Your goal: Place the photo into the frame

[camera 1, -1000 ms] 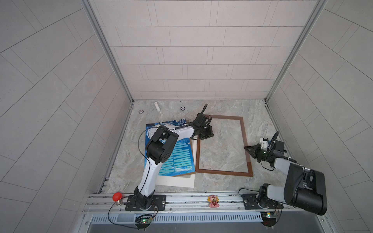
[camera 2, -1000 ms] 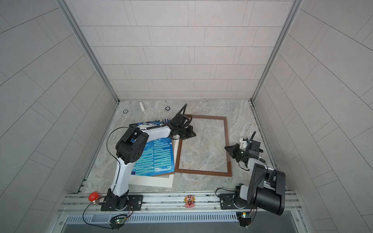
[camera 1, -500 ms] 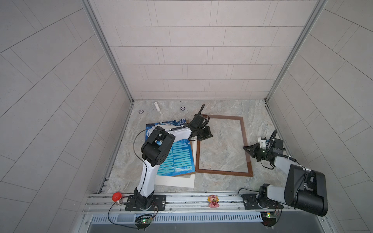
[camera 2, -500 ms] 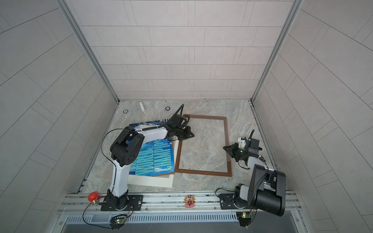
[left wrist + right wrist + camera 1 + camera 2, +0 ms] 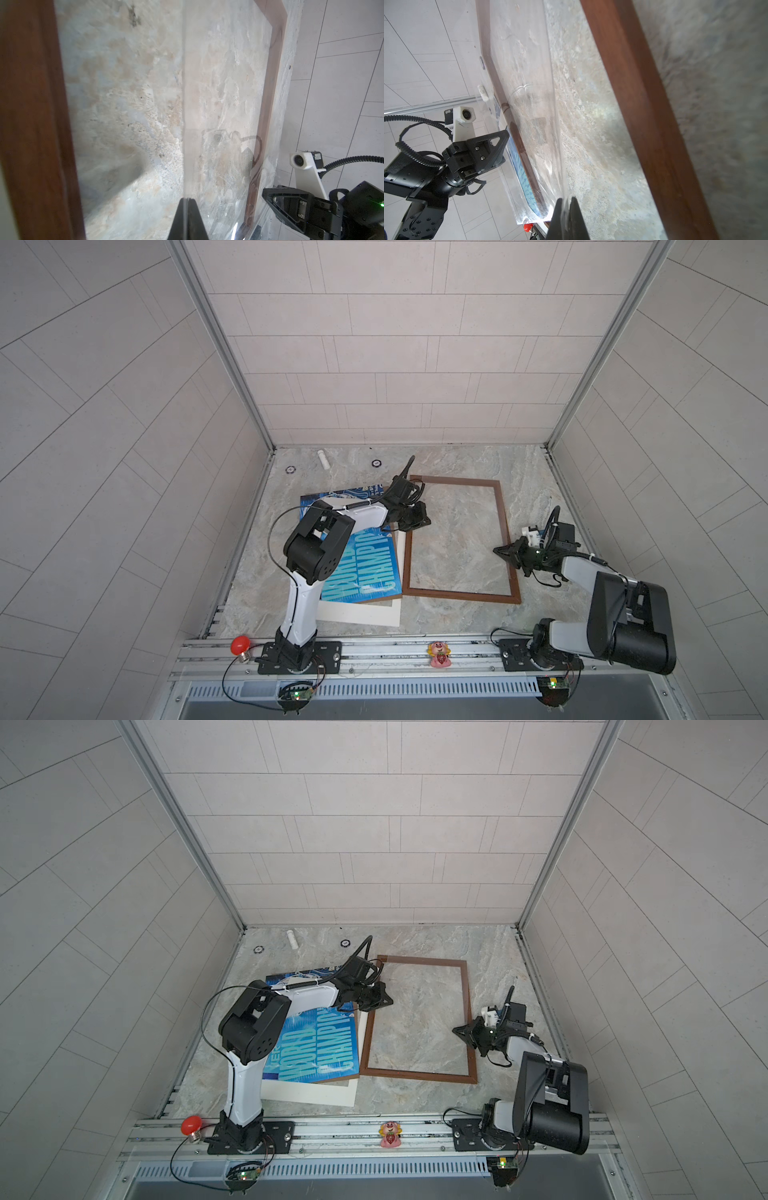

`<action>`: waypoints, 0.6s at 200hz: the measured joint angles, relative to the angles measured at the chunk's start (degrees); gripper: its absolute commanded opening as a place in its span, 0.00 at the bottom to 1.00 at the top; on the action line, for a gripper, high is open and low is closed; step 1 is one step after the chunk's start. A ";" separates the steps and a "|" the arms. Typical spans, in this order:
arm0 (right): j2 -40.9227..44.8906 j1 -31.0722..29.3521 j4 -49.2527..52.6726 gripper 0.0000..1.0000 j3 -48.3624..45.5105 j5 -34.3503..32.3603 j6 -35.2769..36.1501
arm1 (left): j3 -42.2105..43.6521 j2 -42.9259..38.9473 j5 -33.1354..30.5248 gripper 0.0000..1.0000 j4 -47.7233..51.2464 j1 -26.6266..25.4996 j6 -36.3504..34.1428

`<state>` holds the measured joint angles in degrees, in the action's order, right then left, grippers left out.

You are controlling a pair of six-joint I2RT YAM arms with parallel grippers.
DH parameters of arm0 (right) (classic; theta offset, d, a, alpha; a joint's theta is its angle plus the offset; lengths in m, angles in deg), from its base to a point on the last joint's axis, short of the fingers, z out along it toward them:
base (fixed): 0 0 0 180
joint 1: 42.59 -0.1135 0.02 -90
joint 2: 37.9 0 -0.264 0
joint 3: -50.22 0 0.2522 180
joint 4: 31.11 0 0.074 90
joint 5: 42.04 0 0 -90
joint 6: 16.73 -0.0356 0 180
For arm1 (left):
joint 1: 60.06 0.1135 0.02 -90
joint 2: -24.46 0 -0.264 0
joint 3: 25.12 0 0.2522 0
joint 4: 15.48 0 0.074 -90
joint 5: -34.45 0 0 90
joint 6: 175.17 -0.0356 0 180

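Noted left gripper (image 5: 424,524) and right gripper (image 5: 499,551) each pinched tight on opposite edges of a clear sheet (image 5: 218,93) over the frame (image 5: 461,596). Found the photo (image 5: 365,568) lying flat just left of the frame, outside it.

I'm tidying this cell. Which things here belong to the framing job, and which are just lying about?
Job: photo, frame, cream mat under the photo, clear sheet pinched by left gripper and right gripper.
Lying about: white tube, two small rings, red bulb, pink toy.
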<state>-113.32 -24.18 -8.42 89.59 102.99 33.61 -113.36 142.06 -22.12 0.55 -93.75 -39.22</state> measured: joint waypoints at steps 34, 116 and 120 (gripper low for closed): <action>0.11 -0.04 0.87 0.00 0.00 -0.22 0.31 | 1.25 0.00 -0.26 0.00 -0.04 0.20 -0.57; 0.17 -0.04 1.62 0.00 0.00 -0.15 0.39 | 5.27 -0.02 -0.48 0.00 -2.36 0.31 0.13; 0.31 -0.04 1.70 0.00 0.00 -0.15 0.39 | 5.35 -0.02 -0.46 0.00 -2.51 0.31 0.11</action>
<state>-113.01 -24.22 -6.72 89.59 102.84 34.00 -108.00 142.04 -22.58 -1.97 -93.45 -39.11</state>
